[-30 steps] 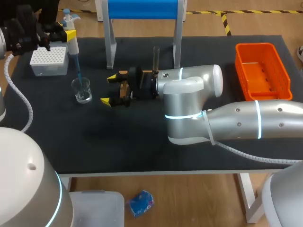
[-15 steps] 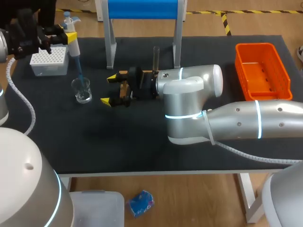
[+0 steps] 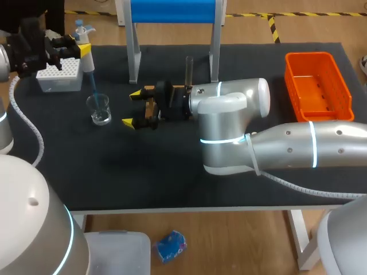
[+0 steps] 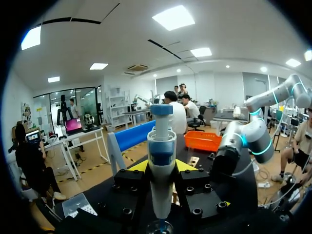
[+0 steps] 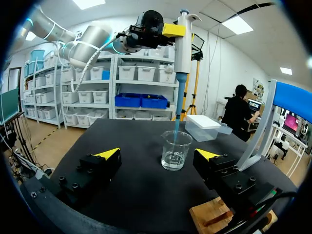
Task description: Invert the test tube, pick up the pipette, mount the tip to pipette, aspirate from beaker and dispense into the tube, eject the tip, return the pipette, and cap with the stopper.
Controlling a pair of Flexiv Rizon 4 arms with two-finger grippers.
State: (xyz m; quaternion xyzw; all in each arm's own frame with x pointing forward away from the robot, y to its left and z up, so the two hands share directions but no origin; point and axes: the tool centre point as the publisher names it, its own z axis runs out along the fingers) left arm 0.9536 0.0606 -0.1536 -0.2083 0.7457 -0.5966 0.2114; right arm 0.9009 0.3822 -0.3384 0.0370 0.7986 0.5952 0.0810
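My left gripper (image 3: 80, 44) is shut on the white pipette (image 3: 87, 51) at the table's far left. The pipette's blue tip (image 3: 93, 85) points down at the mouth of the glass beaker (image 3: 100, 109). In the left wrist view the pipette (image 4: 161, 165) stands upright between the yellow fingers, with the beaker (image 4: 161, 228) right under it. My right gripper (image 3: 133, 107) is open just right of the beaker. In its wrist view the beaker (image 5: 175, 150) is ahead of the fingers and the pipette (image 5: 183, 44) hangs above it. A test tube (image 3: 188, 70) stands upright behind my right wrist.
A white tip box (image 3: 59, 74) sits under my left arm, beyond the beaker. A blue-topped stand (image 3: 175, 11) straddles the back middle. An orange tray (image 3: 318, 86) lies at the far right. A wooden block (image 5: 214, 217) is under my right gripper.
My left gripper has lowered the pipette slightly, bringing the blue tip down into the beaker. The right arm has not moved.
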